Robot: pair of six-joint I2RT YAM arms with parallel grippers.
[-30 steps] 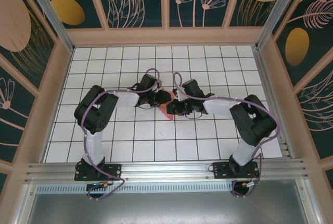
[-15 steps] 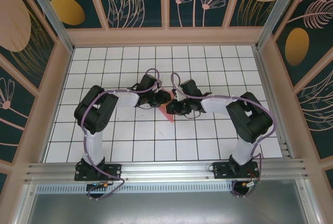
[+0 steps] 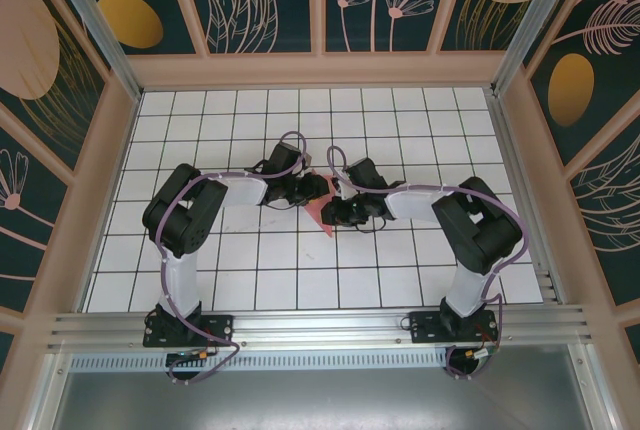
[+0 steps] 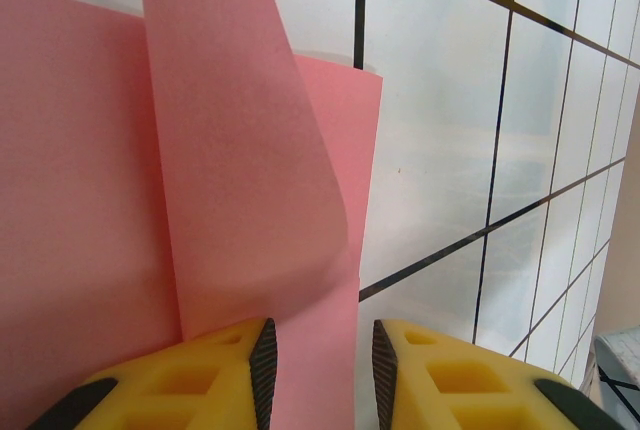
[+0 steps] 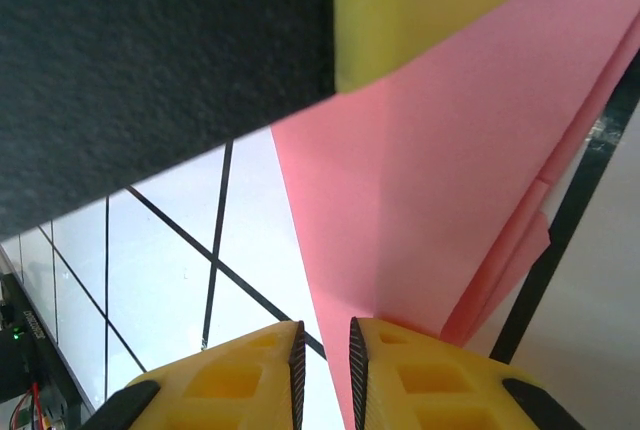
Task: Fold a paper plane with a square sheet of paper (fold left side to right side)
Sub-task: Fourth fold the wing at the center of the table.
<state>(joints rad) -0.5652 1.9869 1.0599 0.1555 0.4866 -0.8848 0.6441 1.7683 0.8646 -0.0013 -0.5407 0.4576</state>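
Left wrist: left claw abt half-open over pink paper, right claw barely apart (nothing clamped).

White grid counter lying under floral teal wall panels; alu rail running along near edge.

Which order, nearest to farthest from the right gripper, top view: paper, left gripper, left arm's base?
1. paper, at the fingertips of the right gripper.
2. left gripper, just left of it.
3. left arm's base, table's near-left edge.
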